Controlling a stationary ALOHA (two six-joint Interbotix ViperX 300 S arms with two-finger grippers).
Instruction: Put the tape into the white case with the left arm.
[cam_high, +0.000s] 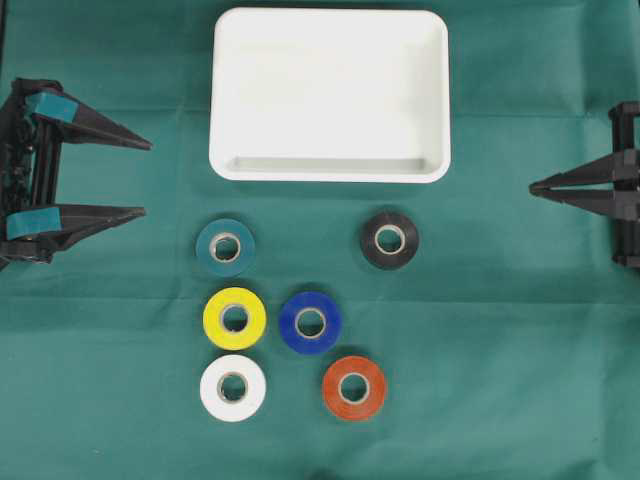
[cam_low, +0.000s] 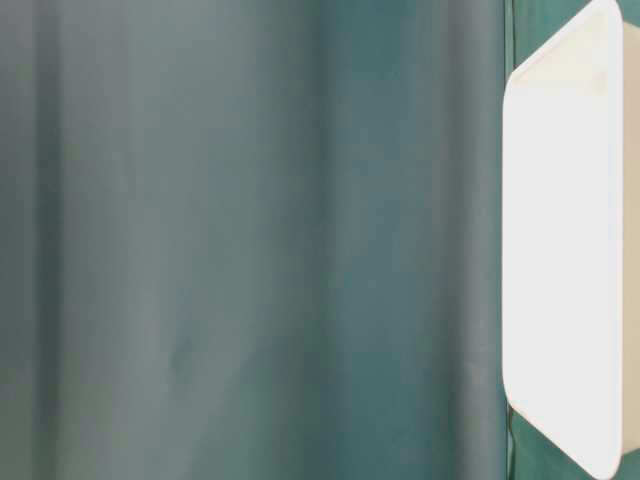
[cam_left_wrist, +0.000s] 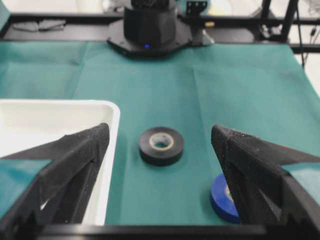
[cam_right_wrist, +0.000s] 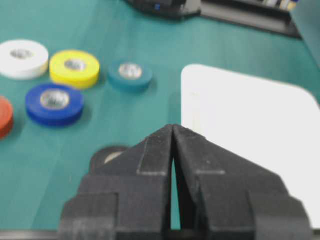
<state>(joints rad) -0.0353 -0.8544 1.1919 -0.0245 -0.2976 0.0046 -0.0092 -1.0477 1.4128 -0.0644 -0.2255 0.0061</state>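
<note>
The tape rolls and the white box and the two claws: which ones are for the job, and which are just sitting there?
For the job:
- white case, nothing in it
- left gripper, open
- tape rolls: teal, black, yellow, blue, white, orange-red

Just there:
- right gripper, shut
- green cloth

Bright, even light with faint shadows; the large shallow white plastic tray glares; both wrist views blur nearby.

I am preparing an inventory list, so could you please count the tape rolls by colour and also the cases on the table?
Teal tape roll: 1
Black tape roll: 1
Yellow tape roll: 1
Blue tape roll: 1
White tape roll: 1
Orange-red tape roll: 1
White case: 1
Total: 7 things, 6 of them tape rolls
</note>
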